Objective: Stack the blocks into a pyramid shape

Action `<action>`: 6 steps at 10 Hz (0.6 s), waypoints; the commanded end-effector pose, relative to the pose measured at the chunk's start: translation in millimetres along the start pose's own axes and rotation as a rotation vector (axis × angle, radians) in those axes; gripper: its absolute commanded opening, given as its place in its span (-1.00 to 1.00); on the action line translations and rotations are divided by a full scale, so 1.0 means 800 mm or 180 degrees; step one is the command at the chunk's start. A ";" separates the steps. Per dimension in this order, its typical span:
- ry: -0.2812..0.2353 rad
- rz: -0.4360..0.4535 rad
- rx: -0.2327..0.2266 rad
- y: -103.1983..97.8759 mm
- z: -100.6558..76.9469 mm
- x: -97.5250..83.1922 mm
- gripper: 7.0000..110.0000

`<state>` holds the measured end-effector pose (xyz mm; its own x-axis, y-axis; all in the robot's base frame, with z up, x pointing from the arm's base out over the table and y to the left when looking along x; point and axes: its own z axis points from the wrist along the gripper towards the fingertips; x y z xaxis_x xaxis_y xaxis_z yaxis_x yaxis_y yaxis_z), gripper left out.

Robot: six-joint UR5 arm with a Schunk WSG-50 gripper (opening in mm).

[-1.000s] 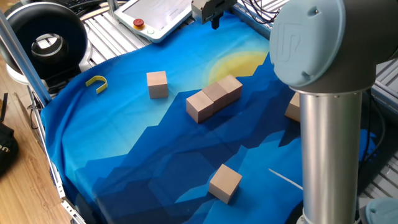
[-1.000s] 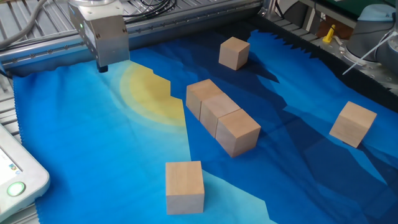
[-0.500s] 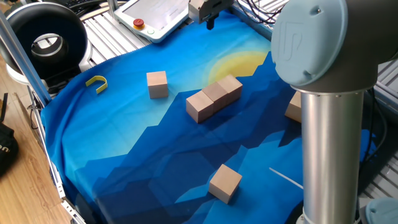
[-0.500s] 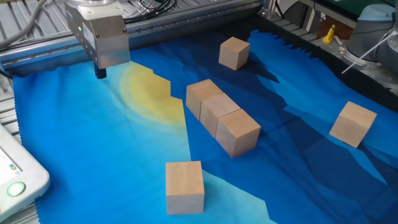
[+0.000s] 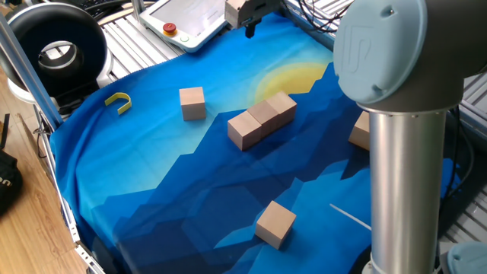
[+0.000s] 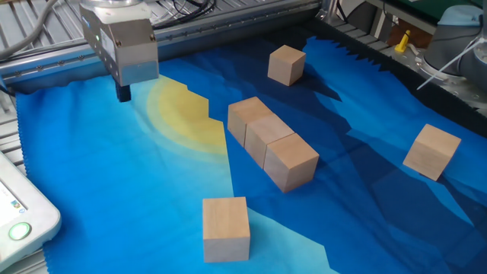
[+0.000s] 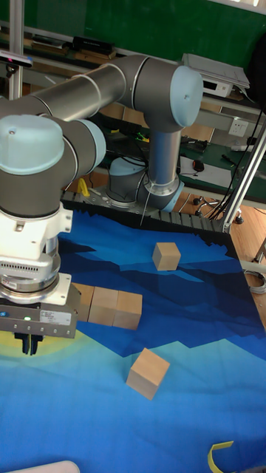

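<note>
Three tan blocks [image 5: 262,119] lie touching in a row mid-cloth, also seen as the row [image 6: 270,142] and the row [image 7: 107,307]. Single blocks lie apart: one left block [image 5: 192,103], one near block [image 5: 275,224], and one block [image 5: 360,131] half hidden behind the arm. In the other fixed view these loose blocks show at the front [image 6: 226,228], back [image 6: 287,65] and right [image 6: 431,151]. My gripper [image 5: 249,30] hovers over the cloth's far edge by the yellow sun patch, away from every block. Its fingers [image 6: 123,93] look closed on nothing; the gripper [image 7: 29,344] hangs left of the row.
A yellow hook-shaped piece [image 5: 119,101] lies at the cloth's left edge. A teach pendant [image 5: 190,19] rests just beyond the gripper, and a black round device [image 5: 57,49] stands at the far left. The arm's grey column [image 5: 403,175] blocks the right side.
The gripper has shifted a little sideways along the cloth's far edge, toward the pendant. No block has moved.
</note>
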<state>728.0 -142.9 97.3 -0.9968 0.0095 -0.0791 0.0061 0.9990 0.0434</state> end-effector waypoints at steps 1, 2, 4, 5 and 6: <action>0.0064 0.0012 -0.0086 0.009 -0.010 0.015 -1.00; 0.0162 0.0039 -0.0055 0.009 -0.021 0.042 -1.00; 0.0420 -0.0052 -0.0210 0.011 -0.037 0.132 -1.00; 0.0508 -0.0083 -0.0154 0.002 -0.037 0.171 -1.00; 0.0552 -0.0074 -0.0124 -0.004 -0.030 0.198 -1.00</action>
<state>632.0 -143.6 110.8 -0.9993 -0.0121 0.0359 -0.0097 0.9977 0.0674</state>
